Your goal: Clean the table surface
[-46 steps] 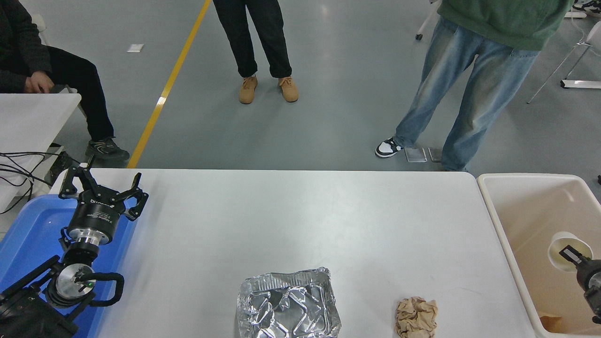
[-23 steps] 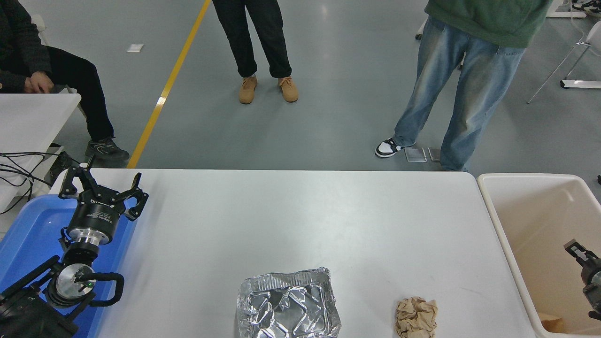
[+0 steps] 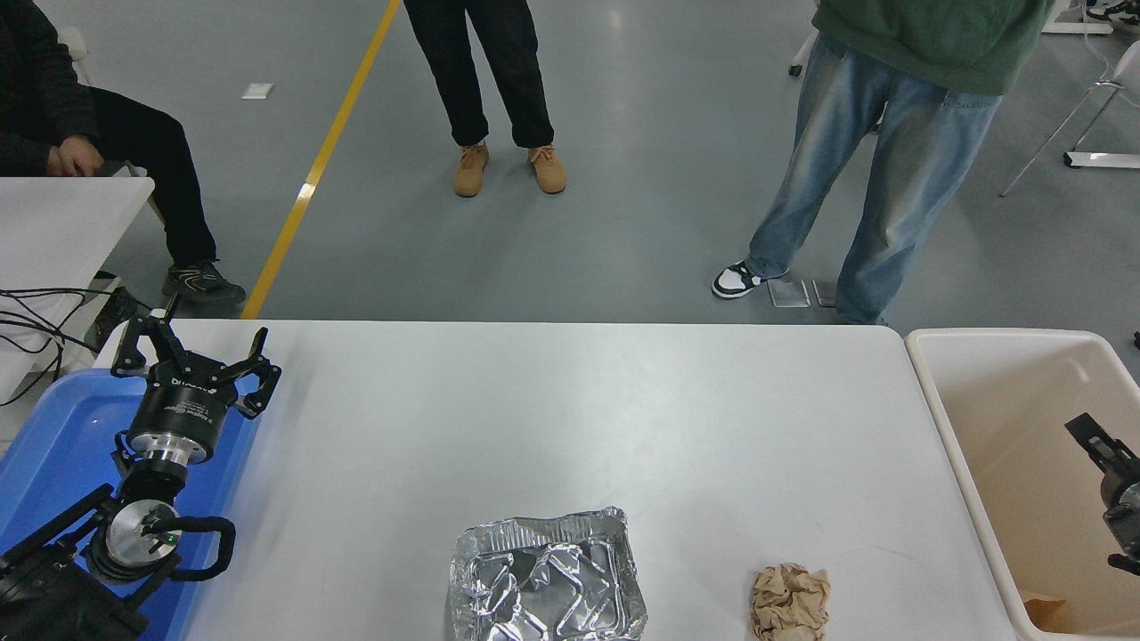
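Hanging over the bin (image 3: 1006,427) at the desk (image 3: 570,418) edge, right end effector (image 3: 1100,450) grip unclear, foil tray (image 3: 545,579) and paper wad (image 3: 789,601) awaiting pickup, left end effector (image 3: 191,356) spread, parked.

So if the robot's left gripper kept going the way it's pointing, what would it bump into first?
Probably nothing on the table: the left gripper points past the far edge of the table surface, toward open grey floor. Depth is hard to judge.

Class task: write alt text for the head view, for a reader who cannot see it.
A white table holds a crumpled foil tray and a brown paper ball near its front edge. The right gripper hangs over a beige bin at the right; the left gripper is parked open over a blue tray. People stand beyond.
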